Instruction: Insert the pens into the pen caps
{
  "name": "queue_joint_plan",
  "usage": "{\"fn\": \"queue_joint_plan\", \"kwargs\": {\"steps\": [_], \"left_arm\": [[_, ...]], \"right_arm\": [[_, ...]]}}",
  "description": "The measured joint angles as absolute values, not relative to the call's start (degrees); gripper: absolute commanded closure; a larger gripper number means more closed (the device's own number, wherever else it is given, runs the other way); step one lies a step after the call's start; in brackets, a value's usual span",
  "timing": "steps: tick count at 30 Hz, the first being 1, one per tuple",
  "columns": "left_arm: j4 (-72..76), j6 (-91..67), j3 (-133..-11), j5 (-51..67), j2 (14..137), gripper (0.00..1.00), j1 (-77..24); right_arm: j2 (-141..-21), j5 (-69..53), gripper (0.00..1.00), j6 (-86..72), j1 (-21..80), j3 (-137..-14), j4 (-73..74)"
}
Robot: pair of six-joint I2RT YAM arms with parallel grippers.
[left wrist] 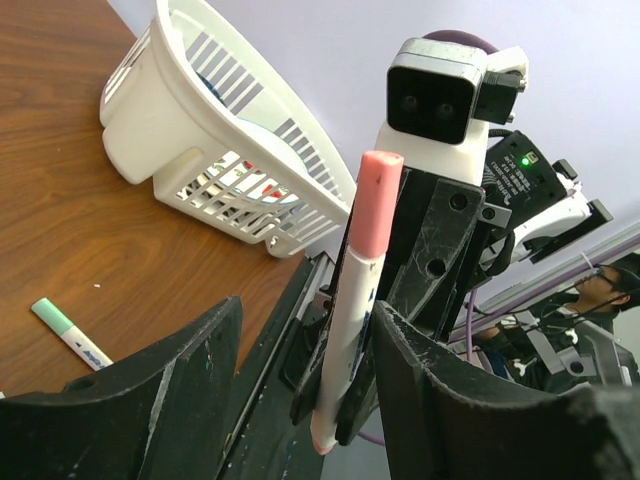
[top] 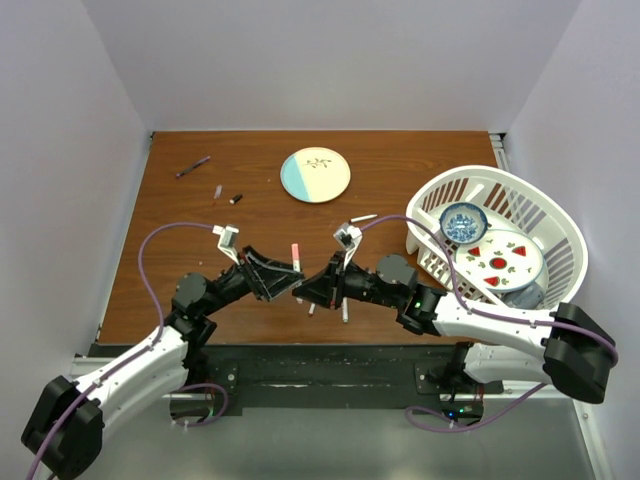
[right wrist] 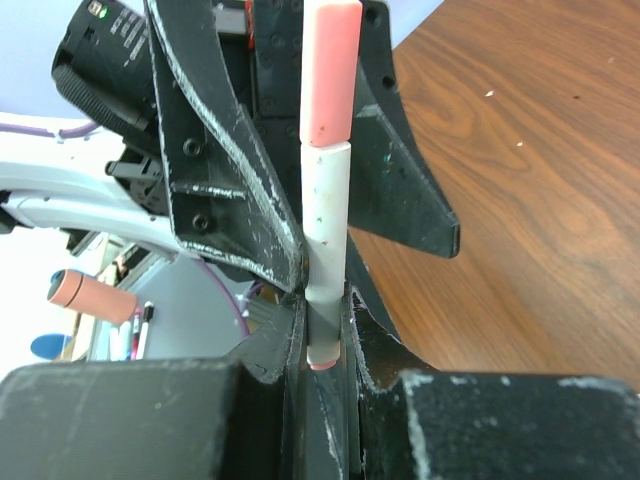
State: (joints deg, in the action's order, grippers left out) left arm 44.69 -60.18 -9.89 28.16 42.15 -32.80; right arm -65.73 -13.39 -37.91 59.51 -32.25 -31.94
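No word, brand or number can be read anywhere. The green-capped pen point(left wrist: 70, 335) lying on the worktop point(left wrist: 60, 180) carries a short line of blue print along its white barrel, too small to make out. The pink-capped pen point(left wrist: 352, 290) has a few dark blue marks on its barrel below the cap in the left wrist view, partly hidden and not legible. In the right wrist view the same barrel shows only tiny dark specks.
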Motion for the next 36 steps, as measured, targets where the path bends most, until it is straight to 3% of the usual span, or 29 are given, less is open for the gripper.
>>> {"fn": "queue_joint_plan", "kwargs": {"steps": [3,6,8,11,12,13,17,21,28,29,31,33,34,35,36], "left_arm": [[44.7,-60.2,-10.3,28.3,42.3,0.5,-32.8],[44.6,-60.4,-10.9,28.9,42.6,0.85,-32.8],[45.3,-60.3,-11.6,29.8,42.8,1.0,-33.0],[46.3,-59.4,-11.9,30.5,43.5,1.0,-33.0],[46.3,-59.4,-11.9,30.7,43.7,1.0,-33.0],[46.5,-59.4,-11.9,30.9,43.9,1.0,-33.0],[46.8,-60.0,-11.9,30.8,43.9,1.0,-33.0],[46.8,-60.6,-11.9,30.6,43.6,1.0,-33.0],[46.8,-60.6,-11.9,30.2,43.3,1.0,-33.0],[46.8,-60.6,-11.9,30.1,43.3,1.0,-33.0],[46.8,-60.7,-11.9,30.0,43.3,1.0,-33.1],[46.6,-60.6,-11.8,29.6,43.4,1.0,-33.1],[47.0,-60.5,-11.8,29.6,43.4,0.96,-33.1],[47.0,-60.4,-11.8,29.5,43.3,0.75,-33.1],[47.1,-60.5,-11.8,29.5,43.3,0.63,-33.1]], "right_arm": [[-66.0,-14.7,1.0,-37.9,59.5,-32.2,-32.4],[-66.4,-15.6,1.0,-38.0,59.4,-32.2,-32.2],[-66.8,-16.1,1.0,-38.3,59.2,-32.1,-32.1],[-66.7,-16.2,0.98,-38.7,59.1,-32.1,-32.2],[-66.7,-16.2,0.91,-38.8,59.0,-32.1,-32.1],[-66.7,-16.2,0.77,-38.9,59.0,-32.1,-32.1],[-66.7,-16.2,0.59,-39.6,59.1,-32.1,-32.6],[-66.9,-16.3,0.54,-40.1,59.3,-32.1,-33.6],[-70.2,-16.5,0.59,-40.9,59.8,-32.1,-35.3],[-70.5,-16.5,0.63,-40.9,59.9,-32.1,-35.3],[-70.9,-16.5,0.86,-40.9,60.0,-32.2,-35.4],[-71.0,-16.7,1.0,-41.0,60.1,-32.3,-35.8],[-71.0,-16.3,1.0,-41.2,60.4,-32.4,-35.8],[-71.0,-16.3,1.0,-41.2,60.4,-32.4,-36.1],[-71.0,-16.2,1.0,-41.2,60.4,-32.4,-36.1]]}}
